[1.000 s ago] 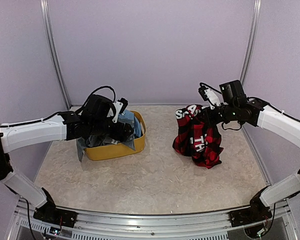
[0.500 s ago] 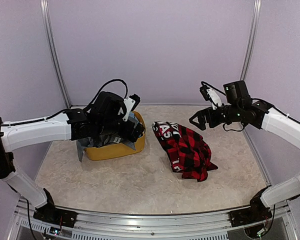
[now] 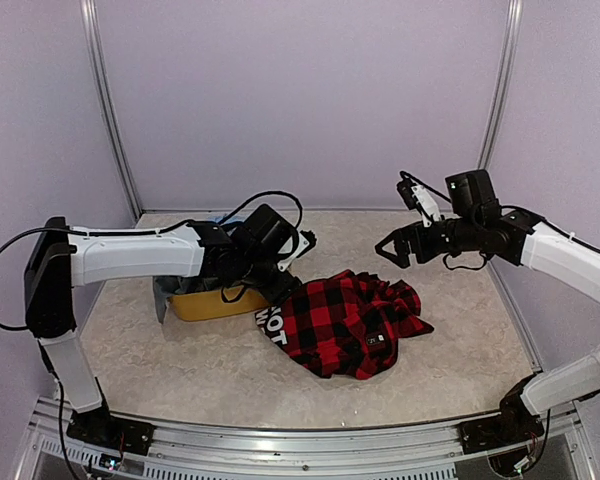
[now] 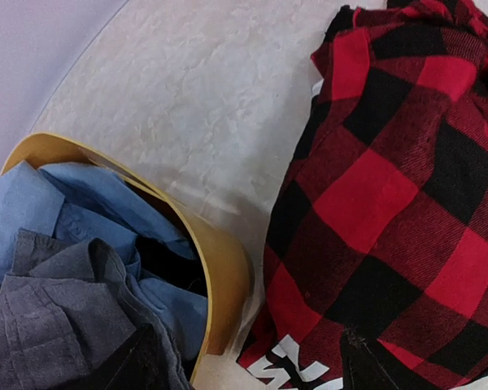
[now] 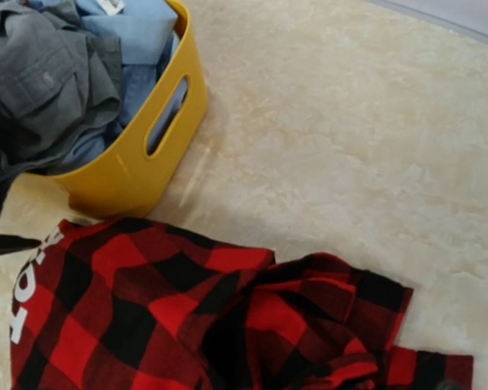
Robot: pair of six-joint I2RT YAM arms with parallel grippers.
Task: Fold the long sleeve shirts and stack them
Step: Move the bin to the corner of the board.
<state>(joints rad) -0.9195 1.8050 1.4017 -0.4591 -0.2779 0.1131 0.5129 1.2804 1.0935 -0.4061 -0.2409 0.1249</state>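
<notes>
Left arm point(image 3: 130, 258): white tubular shell; black block joints at shoulder and wrist.
Right arm point(image 3: 570, 255): matching white shell, black joints.
Left hand point(image 3: 280, 272): black, small white part at its side.
Right hand point(image 3: 390, 250): black, two fingers; white piece mounted above.
Cables point(image 3: 265, 194): thin, black, in loose loops along both arms.
Bases point(image 3: 98, 428): black blocks.

Left hand point(image 3: 277, 280) parted, right hand point(image 3: 392, 250) splayed wide
</notes>
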